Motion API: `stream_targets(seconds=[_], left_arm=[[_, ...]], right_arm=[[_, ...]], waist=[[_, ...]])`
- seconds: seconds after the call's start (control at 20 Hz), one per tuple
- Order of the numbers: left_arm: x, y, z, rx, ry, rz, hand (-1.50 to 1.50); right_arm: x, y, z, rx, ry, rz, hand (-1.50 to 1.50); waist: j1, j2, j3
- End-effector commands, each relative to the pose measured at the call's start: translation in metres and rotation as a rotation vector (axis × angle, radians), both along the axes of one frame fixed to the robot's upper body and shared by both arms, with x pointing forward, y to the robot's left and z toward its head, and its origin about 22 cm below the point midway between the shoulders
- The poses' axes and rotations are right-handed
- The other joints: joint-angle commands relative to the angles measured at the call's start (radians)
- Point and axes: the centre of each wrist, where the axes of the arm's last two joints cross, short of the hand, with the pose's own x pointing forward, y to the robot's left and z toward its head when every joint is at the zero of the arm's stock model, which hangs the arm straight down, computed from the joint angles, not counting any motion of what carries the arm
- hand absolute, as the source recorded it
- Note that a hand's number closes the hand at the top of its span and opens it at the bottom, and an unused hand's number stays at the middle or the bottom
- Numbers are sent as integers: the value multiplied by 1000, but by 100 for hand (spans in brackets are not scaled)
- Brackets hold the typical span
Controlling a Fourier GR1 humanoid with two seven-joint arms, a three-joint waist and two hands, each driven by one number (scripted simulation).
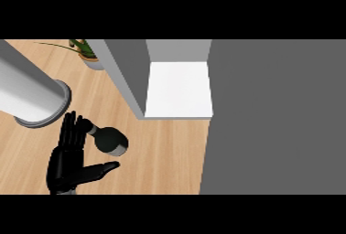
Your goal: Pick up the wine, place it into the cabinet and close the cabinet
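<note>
Wine bottle (pixel 109 139) stands on the counter (pixel 162 155) just beside the left hand (pixel 67 164), touching its straight, open fingers, which suggests a grasp not yet made. Beyond the hand, the cabinet (pixel 179 89) is open to receive it.

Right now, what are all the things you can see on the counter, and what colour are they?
wine bottle: one, dark with a grey band at its base, on the wooden counter just right of the left hand's fingers
cabinet: one, grey walls with a white inside, open, at the top middle
cabinet door: one, dark grey, filling the right side
cylinder: one, light grey and large, at the left edge
plant: one, green leaves in a pale pot, top left
counter: one, light wood
left hand: one, black, open, lower left beside the bottle
right hand: not in view
</note>
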Motion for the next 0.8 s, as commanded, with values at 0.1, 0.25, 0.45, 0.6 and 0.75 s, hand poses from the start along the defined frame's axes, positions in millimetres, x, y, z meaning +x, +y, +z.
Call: stream_targets(seconds=[0.1,0.25,0.45,0.6,0.75], left_arm=[[22,17,-16,-19,-9,12,-150],[12,10,-21,7,3,-5,-150],[8,0,-28,-6,-1,-17,-150],[10,8,-39,-15,6,-23,-150],[3,-3,-51,-11,32,-10,-150]], right_arm=[[-13,-2,7,44,-35,34,-150],[-35,7,13,58,-46,60,-150],[-9,-14,8,51,-73,45,-150],[-28,3,17,30,-44,45,-150],[-36,-1,10,32,-29,36,-150]], waist=[[0,2,0],[-1,0,0],[3,1,1],[2,0,0],[0,0,0]])
